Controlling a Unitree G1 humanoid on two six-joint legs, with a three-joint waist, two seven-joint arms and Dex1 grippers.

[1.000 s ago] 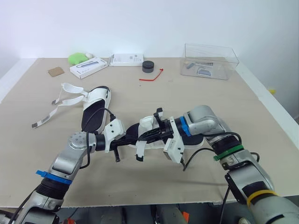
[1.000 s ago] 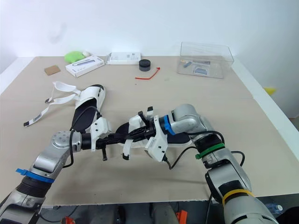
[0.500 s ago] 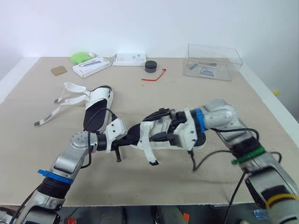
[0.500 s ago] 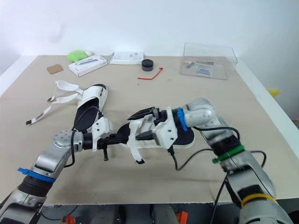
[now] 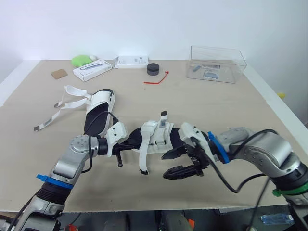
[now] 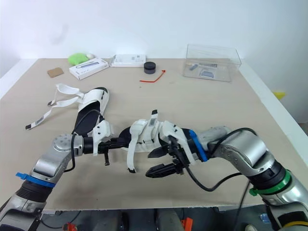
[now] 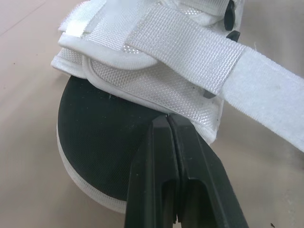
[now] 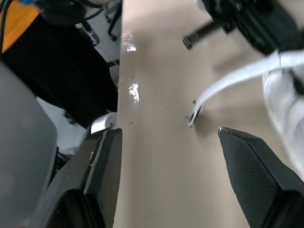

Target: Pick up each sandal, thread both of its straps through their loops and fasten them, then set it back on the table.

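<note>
Beige worktop (image 5: 202, 110) fills the scene, with a white wall behind. Nearest, the right end effector (image 5: 165, 166) hangs released, its fingers spread wide, just beside the sandal (image 5: 156, 136) and low over the surface. One strap (image 5: 143, 160) dangles loose from the sandal's near side, its tip down at the worktop. The left end effector (image 5: 134, 143) is clenched on the sandal's end, where the black sole meets the white upper.

The step in hand looks like catching that loose strap. To do it well, bring the open fingers round the strap near its free tip, not mid-length, so enough tail remains to feed through the loop. Close on the flat of the webbing so it does not twist. Let the left arm hold the sandal steady, turned so the loop faces the right arm.

Farther left lies the second sandal (image 5: 98, 113), its straps (image 5: 65, 98) trailing unfastened. Along the far edge are a white box (image 5: 91, 70), a black puck (image 5: 153, 69), a red tie (image 5: 158, 78) and a clear box (image 5: 216, 63).

Several things are hard to make out:
- the loops themselves
- whether the sandal's other strap is already fastened
- whether the sole rests on the worktop or is lifted
- how much material the left fingers actually pinch
</note>
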